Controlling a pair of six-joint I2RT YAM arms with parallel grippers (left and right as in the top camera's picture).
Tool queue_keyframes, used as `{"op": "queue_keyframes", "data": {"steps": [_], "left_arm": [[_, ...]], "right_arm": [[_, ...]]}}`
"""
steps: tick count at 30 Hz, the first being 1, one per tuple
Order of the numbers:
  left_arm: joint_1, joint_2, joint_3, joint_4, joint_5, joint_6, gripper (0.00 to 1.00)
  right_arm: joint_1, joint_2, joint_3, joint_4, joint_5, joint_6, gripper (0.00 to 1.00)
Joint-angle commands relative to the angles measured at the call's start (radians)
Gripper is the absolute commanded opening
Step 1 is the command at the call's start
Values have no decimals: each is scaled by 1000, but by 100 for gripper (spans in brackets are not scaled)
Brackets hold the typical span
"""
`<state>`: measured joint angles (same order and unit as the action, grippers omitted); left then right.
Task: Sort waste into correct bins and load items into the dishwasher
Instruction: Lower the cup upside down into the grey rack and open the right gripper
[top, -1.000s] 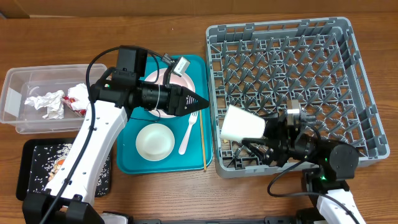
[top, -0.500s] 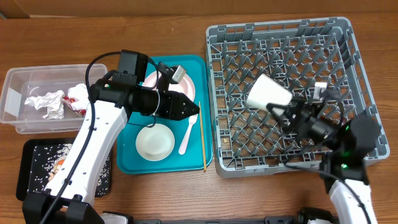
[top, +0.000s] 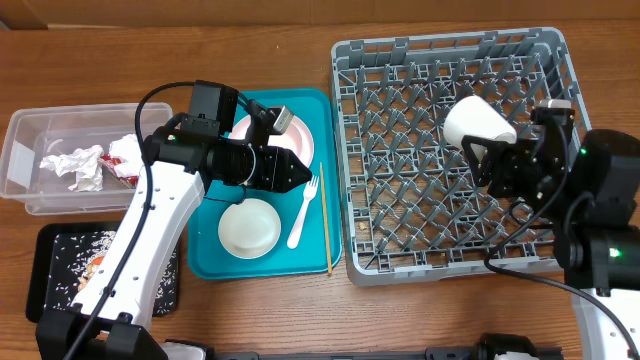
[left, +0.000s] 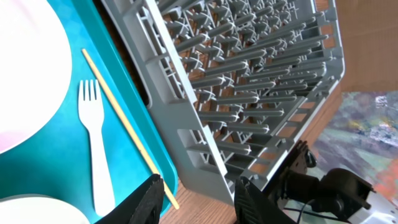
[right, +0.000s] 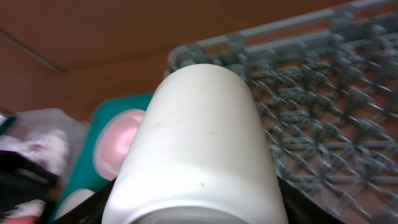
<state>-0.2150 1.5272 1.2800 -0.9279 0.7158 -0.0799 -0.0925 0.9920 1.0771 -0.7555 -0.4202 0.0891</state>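
Grey plastic makes up the biggest thing on the table: the dish rack (top: 345, 150), which lies under the right gripper (top: 492, 150) and just ahead of the left gripper (top: 300, 172). The right gripper hangs over the rack's far-right quarter. Its fingers are clamped on the base of the small white cup (top: 475, 120), which is tilted with its body angled away from the wrist. The cup does not touch any peg.

Next in size is the teal tray (top: 295, 262), directly beneath the left gripper and lying against the rack's left wall. That gripper hovers above the tray with its fingers (left: 148, 200) apart and nothing between them.

Well behind the left gripper, past the arm, sits the clear tub (top: 20, 140). The black tray (top: 50, 240) lies on the same side, nearer the arm's base.

On the teal tray, the pink plate (top: 298, 140) is partly covered by the left wrist on its far side. The white bowl (top: 250, 227) sits just beside the gripper on its near side. The white plastic fork (top: 302, 212) lies just below the fingertips, tines toward them. The wooden chopstick (top: 325, 225) runs alongside it, between the fork and the rack.

The tub holds the crumpled napkin (top: 72, 165) and the red wrapper (top: 128, 160), touching each other. Loose rice (top: 75, 262) is scattered over the black tray.
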Motion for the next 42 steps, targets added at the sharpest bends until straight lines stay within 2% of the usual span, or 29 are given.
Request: {"op": "queue_keyframes", "data": {"steps": [1, 8, 13, 20, 32, 42], "left_arm": [[5, 2, -1, 1, -25, -14, 40], [5, 2, -1, 0, -26, -14, 41], [5, 2, -1, -2, -25, -14, 41], [5, 2, -1, -5, -36, -14, 41], [5, 2, -1, -16, -55, -13, 41], [5, 2, -1, -18, -70, -13, 41]], "right_arm": [[60, 63, 74, -80, 310, -64, 35], [153, 261, 235, -265, 446, -64, 33], [172, 432, 336, -370, 479, -63, 26], [172, 566, 339, -372, 479, -63, 25], [172, 608, 336, -343, 479, -64, 25], [172, 721, 336, -341, 479, -64, 25]]}}
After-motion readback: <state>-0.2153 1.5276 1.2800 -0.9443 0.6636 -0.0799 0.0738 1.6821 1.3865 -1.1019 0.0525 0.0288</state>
